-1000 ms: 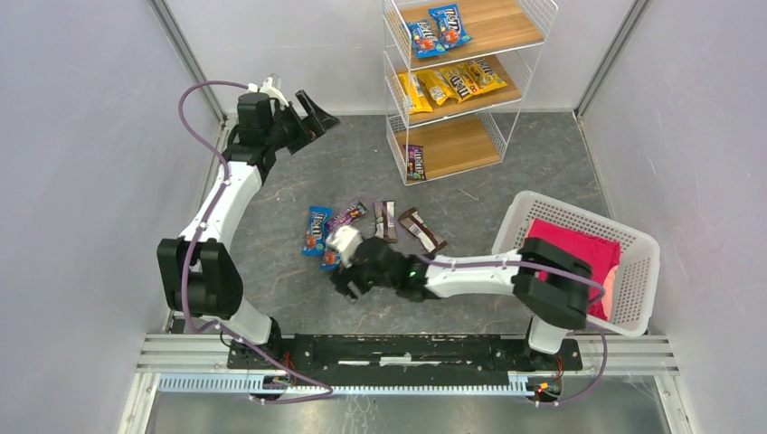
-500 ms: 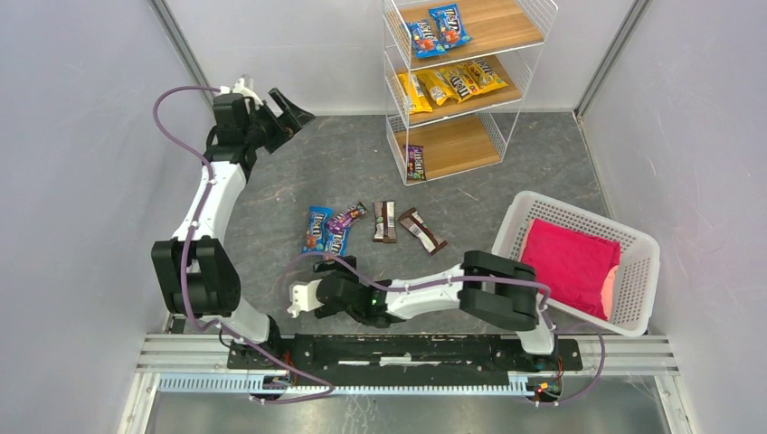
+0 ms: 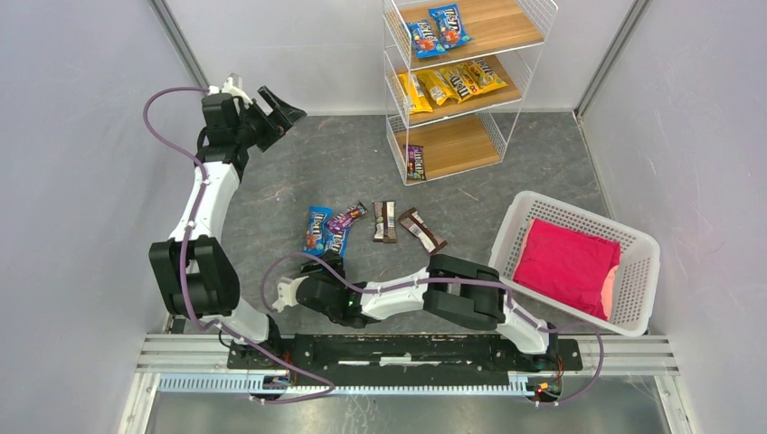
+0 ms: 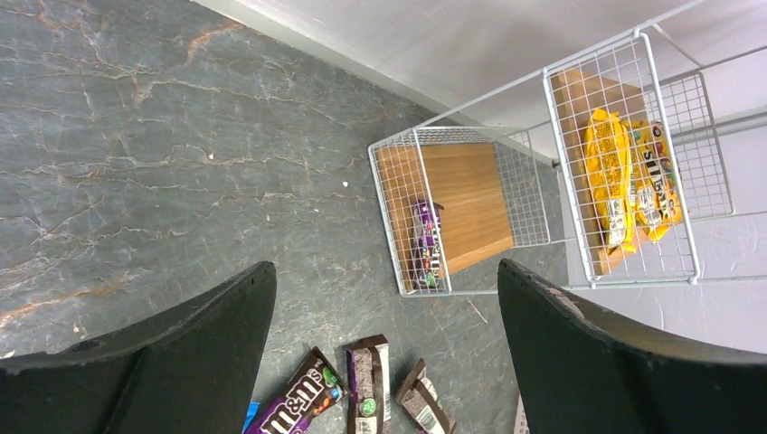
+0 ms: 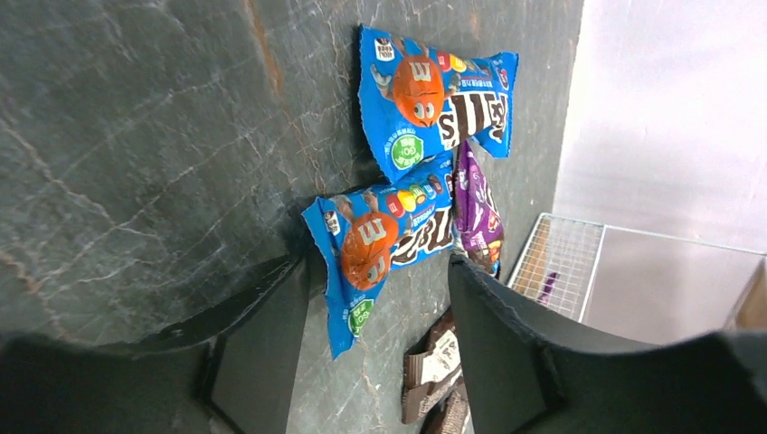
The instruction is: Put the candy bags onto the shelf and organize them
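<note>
shelf (image 3: 461, 143) found partly stocked: the top tier carries two shelved blue bags (image 3: 449, 23), the middle tier a yellow row (image 3: 443, 86) of bags, and the bottom tier one shelved purple bag (image 3: 415, 163) at its left edge, with the rest of that board bare. outstanding on the surface (image 3: 307, 172), in a loose cluster well apart from the shelf: two loose blue bags (image 3: 317, 228) side by side, a loose purple bag (image 3: 347, 215) touching them, and at least two dark brown bags (image 3: 385, 221) just beside. right claw (image 5: 378, 267) sits low over the surface on the near side of the cluster, jaws apart with nothing clamped; the nearer blue bag lies ahead in line with the gap but is not gripped. left claw (image 4: 386, 271) is raised at the far left, jaws wide apart and empty, looking toward the shelf. assessment: somewhat over half complete. each tier holds a single colour, so the blue bags likely belong on top and the purple and brown ones below. no bag is in transit at present.
</note>
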`<action>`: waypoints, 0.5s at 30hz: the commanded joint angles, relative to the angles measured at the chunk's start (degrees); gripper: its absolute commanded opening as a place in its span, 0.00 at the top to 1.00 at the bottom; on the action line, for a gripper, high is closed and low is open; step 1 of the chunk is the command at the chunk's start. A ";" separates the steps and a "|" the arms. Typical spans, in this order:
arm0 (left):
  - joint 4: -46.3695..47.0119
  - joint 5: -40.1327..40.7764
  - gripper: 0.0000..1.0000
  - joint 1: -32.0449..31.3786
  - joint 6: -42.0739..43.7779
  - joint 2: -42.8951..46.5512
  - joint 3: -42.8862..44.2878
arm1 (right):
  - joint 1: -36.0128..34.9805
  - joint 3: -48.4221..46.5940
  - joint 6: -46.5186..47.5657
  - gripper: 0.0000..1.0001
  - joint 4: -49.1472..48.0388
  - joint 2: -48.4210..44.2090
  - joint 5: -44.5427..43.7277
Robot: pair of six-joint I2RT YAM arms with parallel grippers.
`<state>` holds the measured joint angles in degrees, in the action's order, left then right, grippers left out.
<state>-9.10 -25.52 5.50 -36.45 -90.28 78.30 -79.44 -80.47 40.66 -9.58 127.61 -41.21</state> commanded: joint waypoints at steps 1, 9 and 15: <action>2.75 -1.88 0.03 0.61 -3.31 0.50 -0.51 | 0.29 -2.31 0.78 0.39 -0.14 2.82 -4.78; 3.21 -2.34 0.03 0.67 -3.71 0.73 -0.70 | 1.15 -6.08 -0.90 0.67 2.65 4.89 -5.02; 3.13 -2.03 0.03 0.66 -3.54 0.62 -0.78 | 0.75 -2.66 -8.18 0.89 4.32 -3.07 -2.09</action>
<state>-8.36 -26.15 5.93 -37.98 -90.28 77.47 -78.61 -84.29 38.76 -6.46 131.79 -45.15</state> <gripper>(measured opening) 0.972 0.146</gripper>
